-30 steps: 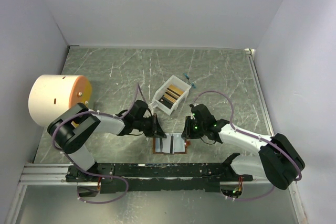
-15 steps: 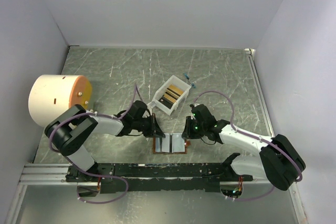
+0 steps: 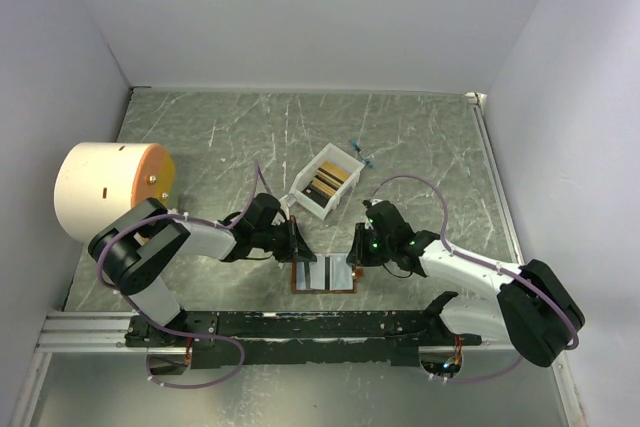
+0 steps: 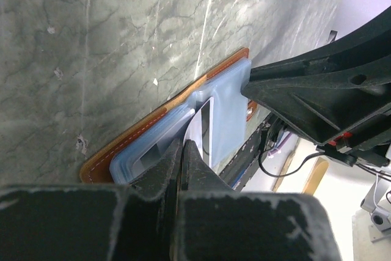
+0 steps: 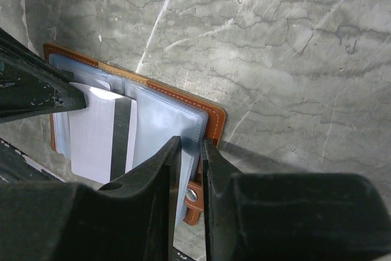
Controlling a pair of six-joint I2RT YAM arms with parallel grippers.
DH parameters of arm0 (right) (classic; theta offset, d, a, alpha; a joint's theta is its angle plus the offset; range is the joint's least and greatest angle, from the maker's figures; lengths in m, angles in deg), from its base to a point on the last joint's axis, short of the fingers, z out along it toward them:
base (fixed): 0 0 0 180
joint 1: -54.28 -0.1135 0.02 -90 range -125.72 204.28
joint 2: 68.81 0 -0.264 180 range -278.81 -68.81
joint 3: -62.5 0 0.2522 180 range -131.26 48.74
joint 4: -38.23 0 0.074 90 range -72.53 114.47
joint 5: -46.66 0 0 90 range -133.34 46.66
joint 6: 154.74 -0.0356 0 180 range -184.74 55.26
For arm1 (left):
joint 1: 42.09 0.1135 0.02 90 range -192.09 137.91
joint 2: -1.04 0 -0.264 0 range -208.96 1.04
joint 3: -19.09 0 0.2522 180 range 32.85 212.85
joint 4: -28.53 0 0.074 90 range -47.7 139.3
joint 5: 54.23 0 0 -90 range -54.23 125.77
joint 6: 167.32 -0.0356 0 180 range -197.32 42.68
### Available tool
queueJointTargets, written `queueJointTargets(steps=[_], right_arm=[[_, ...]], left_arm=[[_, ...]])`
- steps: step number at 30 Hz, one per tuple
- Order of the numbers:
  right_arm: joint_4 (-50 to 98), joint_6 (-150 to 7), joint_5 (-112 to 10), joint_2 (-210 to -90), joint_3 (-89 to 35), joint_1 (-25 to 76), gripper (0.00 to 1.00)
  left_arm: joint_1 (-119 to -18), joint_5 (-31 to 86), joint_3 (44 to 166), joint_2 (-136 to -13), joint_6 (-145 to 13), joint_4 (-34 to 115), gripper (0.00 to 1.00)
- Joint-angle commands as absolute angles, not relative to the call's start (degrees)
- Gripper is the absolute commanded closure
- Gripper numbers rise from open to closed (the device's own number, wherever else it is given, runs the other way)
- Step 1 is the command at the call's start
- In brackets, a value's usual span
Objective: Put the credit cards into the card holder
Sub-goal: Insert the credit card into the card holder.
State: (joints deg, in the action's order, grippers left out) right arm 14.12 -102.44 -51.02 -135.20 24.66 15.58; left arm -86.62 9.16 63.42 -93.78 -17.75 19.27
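The brown leather card holder lies open on the table between the arms, its pale blue-grey pockets facing up. A pale credit card with a dark stripe lies over its left half, seen edge-on in the left wrist view. My left gripper is shut on that card's edge. My right gripper is shut on the holder's right edge, just above the snap tab. More dark and gold credit cards sit in a white box.
The white box stands just behind the holder. A large cream cylinder with an orange end lies at the far left. A small blue object rests behind the box. The black rail runs along the near edge.
Hardly anything: the left arm's elbow has shifted slightly, and both grippers stay where they were at the card holder.
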Motion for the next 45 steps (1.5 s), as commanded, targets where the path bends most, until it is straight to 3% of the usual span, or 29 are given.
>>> queueJointTargets(steps=[1, 16, 32, 45], right_arm=[[14.96, -102.94, -50.86, -134.44, 25.28, 15.08, 0.81], [13.58, -102.45, -50.17, -133.49, 24.57, 15.08, 0.81], [15.15, -103.72, -50.9, -133.41, 25.57, 15.01, 0.81], [15.66, -107.04, -50.46, -130.67, 26.97, 14.99, 0.81]], left_arm=[[-87.65, 12.73, 63.91, -94.94, -17.97, 19.64, 0.93], [-87.66, 17.41, 70.36, -91.11, -27.75, 37.57, 0.93], [-88.47, 11.48, 65.26, -94.9, -19.48, 23.47, 0.93], [-89.76, 15.39, 63.98, -95.71, -16.51, 18.66, 0.93]])
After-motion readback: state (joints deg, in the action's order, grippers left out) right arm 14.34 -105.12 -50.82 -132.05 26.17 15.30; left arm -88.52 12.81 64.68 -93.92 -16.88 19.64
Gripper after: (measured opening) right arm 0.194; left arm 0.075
